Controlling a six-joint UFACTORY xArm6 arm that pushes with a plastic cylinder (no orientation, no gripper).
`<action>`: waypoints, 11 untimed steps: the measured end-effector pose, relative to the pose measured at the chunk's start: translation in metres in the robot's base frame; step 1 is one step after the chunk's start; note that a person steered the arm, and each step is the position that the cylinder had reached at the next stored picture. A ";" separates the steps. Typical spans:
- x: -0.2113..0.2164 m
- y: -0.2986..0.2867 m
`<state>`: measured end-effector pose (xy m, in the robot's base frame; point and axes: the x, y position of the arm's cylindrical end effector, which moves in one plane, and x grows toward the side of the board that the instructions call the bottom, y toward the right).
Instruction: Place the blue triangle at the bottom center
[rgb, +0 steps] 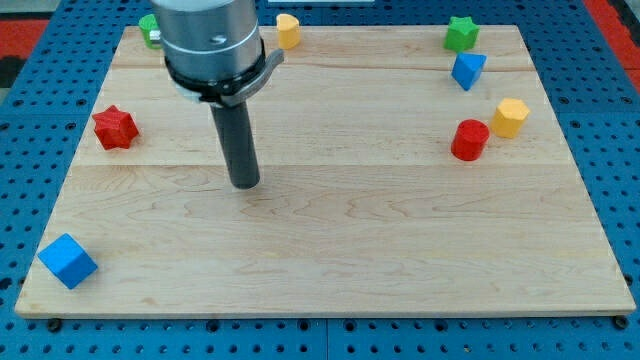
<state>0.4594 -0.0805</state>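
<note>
The blue triangle (467, 70) lies near the view's top right on the wooden board (330, 260), just below a green star (461, 34). My tip (244, 183) rests on the board left of centre, far to the left of the blue triangle and touching no block. The rod rises from the tip to the arm's grey body at the view's top.
A red cylinder (469, 140) and a yellow hexagon block (510, 117) sit below the blue triangle. A red star (115, 127) is at the left, a blue cube (68, 261) at the bottom left. A yellow block (288, 30) and a green block (149, 29) sit at the top edge.
</note>
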 end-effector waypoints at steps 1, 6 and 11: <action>-0.050 0.042; -0.134 0.266; -0.181 0.283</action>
<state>0.2782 0.2022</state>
